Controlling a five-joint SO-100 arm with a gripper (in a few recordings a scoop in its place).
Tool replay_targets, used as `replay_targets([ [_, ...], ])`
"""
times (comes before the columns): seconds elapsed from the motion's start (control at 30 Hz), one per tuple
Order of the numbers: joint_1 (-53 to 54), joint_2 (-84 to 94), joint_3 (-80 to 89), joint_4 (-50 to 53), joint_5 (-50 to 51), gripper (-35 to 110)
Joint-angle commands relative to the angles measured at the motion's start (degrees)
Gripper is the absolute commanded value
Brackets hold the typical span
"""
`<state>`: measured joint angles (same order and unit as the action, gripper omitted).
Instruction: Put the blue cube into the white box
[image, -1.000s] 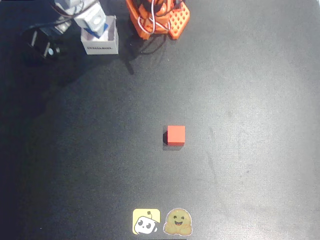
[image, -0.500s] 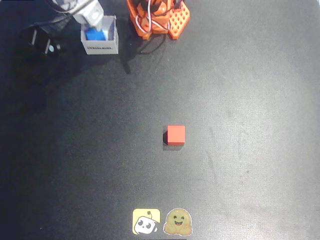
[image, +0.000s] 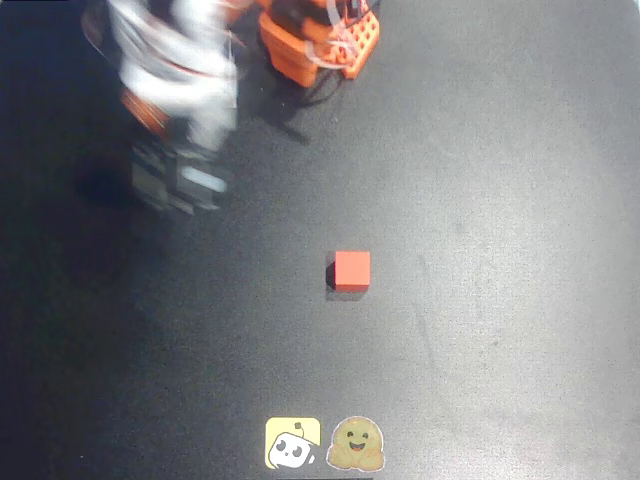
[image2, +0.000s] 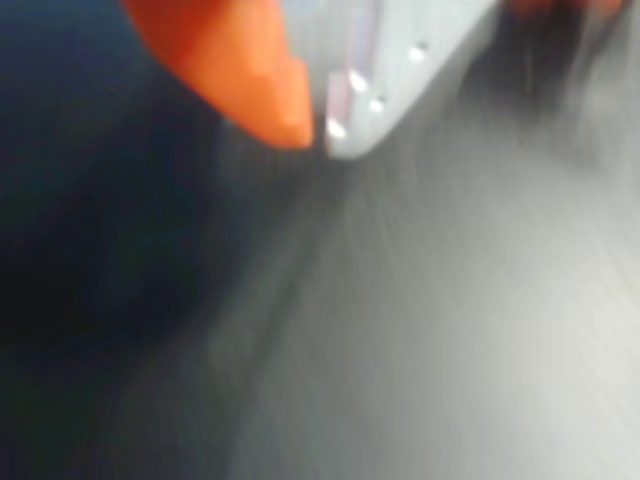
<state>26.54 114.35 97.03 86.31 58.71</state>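
Claw: orange-and-white two-finger gripper (image2: 318, 125), tips together, nothing between them
Blue cube, white box: hidden under blurred arm (image: 180, 90)

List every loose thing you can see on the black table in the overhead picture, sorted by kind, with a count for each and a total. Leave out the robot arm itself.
Red cube: 1
Cartoon stickers: 2
Total: 3
The blurred arm covers the upper left of the table, so anything under it cannot be counted.
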Motion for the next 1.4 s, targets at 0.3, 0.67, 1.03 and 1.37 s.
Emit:
replay_targets([
  [0.3, -21.1, 17.3, 21.6, -19.9, 11.4, 0],
  [0.67, -21.4, 41.6, 39.7, -23.0, 15.2, 0],
  [1.03, -21.4, 68.7, 60.7, -27.0, 21.6, 0],
  [1.37, -21.0, 68.3, 72.2, -31.2, 25.5, 0],
])
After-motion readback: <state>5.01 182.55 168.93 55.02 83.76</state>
